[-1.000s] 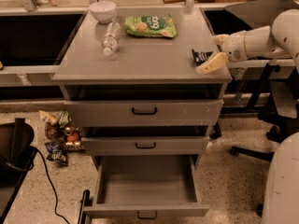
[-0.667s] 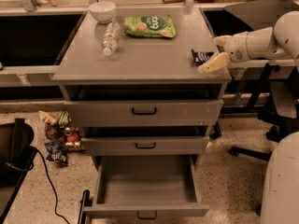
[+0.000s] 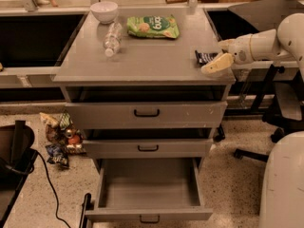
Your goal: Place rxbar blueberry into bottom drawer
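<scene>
The rxbar blueberry, a small dark navy wrapper with white print, lies at the right edge of the grey cabinet top. My gripper reaches in from the right, its cream fingers straddling the bar's right end; one finger is nearer the camera, the other behind. The fingers look spread around the bar. The bottom drawer is pulled fully out below, its inside bare, with a small dark handle on its front.
On the cabinet top stand a white bowl, a lying plastic bottle and a green chip bag. The two upper drawers are partly out. Snack packets and a cable lie on the floor left; an office chair base right.
The gripper has shifted slightly at the bar's right end. The bar stays on the cabinet top.
</scene>
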{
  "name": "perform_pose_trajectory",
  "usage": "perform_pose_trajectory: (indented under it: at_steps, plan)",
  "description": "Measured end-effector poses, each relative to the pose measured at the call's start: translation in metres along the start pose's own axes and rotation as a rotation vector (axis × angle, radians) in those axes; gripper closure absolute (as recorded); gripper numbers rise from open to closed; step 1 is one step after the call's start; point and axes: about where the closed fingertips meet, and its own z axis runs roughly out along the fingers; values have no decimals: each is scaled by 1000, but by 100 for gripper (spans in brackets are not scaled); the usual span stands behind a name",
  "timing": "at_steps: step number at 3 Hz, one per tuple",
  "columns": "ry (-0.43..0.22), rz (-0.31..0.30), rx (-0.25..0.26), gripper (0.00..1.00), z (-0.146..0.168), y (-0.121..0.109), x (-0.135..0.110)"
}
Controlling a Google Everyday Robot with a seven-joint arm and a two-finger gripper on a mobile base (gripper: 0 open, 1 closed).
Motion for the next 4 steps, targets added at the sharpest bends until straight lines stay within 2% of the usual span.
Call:
perform_pose_trajectory:
  at_steps: [1, 2, 4]
  plan:
    - [15, 36, -12, 19, 5, 0, 5]
    - [23, 55, -21, 42, 9, 0, 7]
    - [24, 49, -24, 89, 9, 1, 1]
